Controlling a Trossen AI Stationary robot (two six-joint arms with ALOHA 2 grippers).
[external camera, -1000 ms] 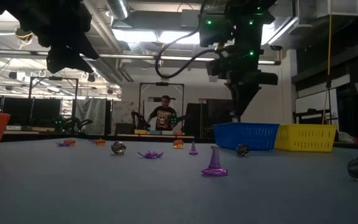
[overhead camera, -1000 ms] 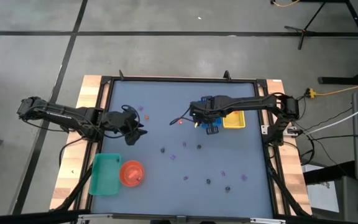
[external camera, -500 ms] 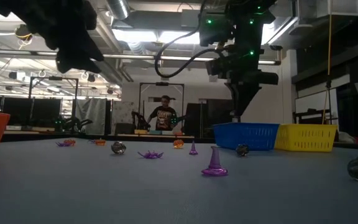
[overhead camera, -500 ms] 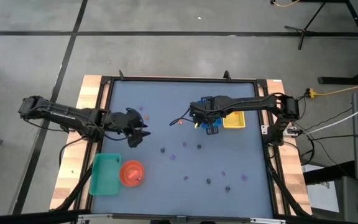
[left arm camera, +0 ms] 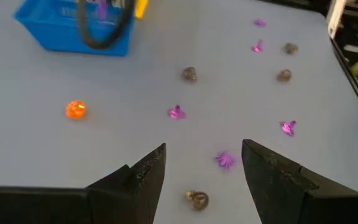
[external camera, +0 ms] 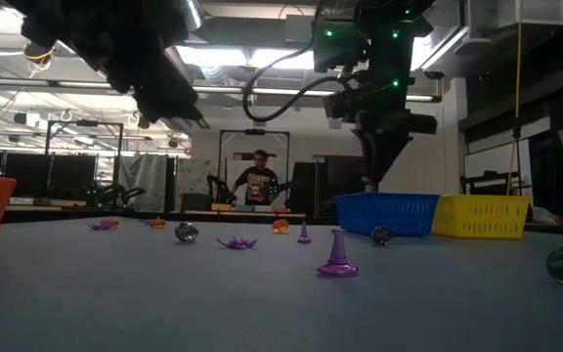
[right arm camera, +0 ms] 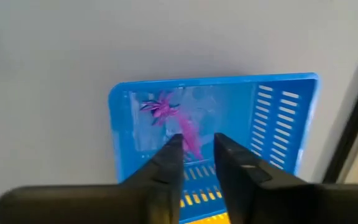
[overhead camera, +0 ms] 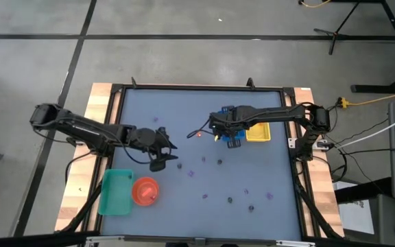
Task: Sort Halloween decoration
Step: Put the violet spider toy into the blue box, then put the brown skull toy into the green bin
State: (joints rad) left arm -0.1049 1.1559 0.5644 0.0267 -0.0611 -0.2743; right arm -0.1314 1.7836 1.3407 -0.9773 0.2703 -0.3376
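Sorting barely begun: purple plastic pieces [right arm camera: 166,112] lay in slatted blue tray [right arm camera: 278,124] under right gripper [right arm camera: 197,149], fingers slightly parted, nothing visibly held. Left gripper [left arm camera: 204,168] hung half open, empty, above scattered tiny purple, orange and dark decorations [left arm camera: 224,159] on table [overhead camera: 252,110].

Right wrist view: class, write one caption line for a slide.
Right gripper poised over the blue tray, a purple piece lying inside.
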